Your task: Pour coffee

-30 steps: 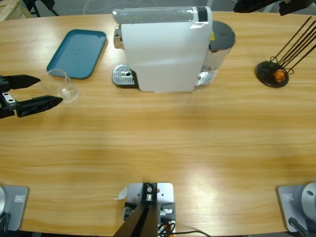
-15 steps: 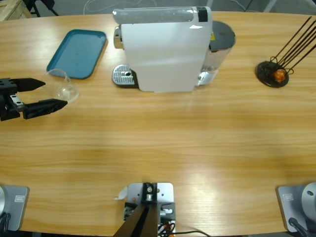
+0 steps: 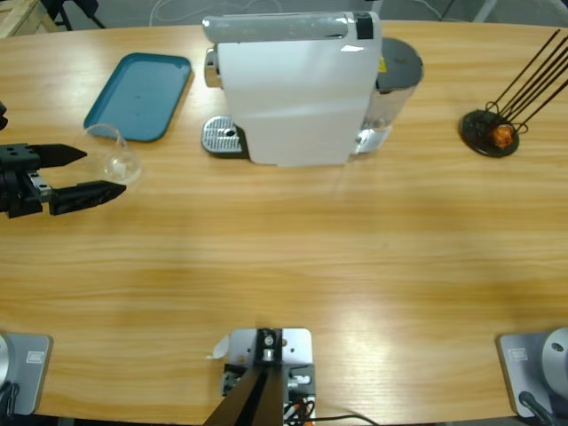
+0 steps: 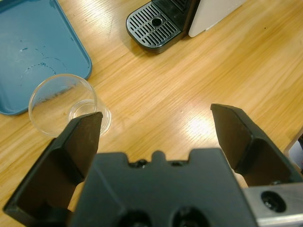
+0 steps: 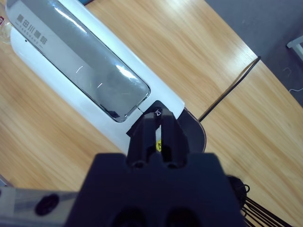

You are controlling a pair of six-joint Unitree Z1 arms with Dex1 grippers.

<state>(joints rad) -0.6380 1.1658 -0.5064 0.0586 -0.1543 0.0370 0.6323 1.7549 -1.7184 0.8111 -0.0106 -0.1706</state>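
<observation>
A clear glass tumbler (image 3: 118,158) stands near the table's left end and looks empty; no coffee shows in it or anywhere in view. My left gripper (image 3: 105,169) comes in from the left edge, open, its tips level with the tumbler. In the left wrist view the tumbler (image 4: 61,101) stands just past the left jaw, off the middle of the open left gripper (image 4: 156,116), untouched. My right gripper (image 5: 158,116) is shut on nothing and hangs over the white coffee machine (image 5: 80,61); the high view does not show it.
The white coffee machine (image 3: 293,89) stands at the back middle, its metal drip tray (image 3: 222,138) on the left side. A teal tray (image 3: 142,93) lies behind the tumbler. A black wire-rod stand (image 3: 488,133) holding a small orange object sits far right.
My left gripper has crept right and slightly toward the table's front, staying open beside the tumbler. The dark arm part at the high view's top right has left that view.
</observation>
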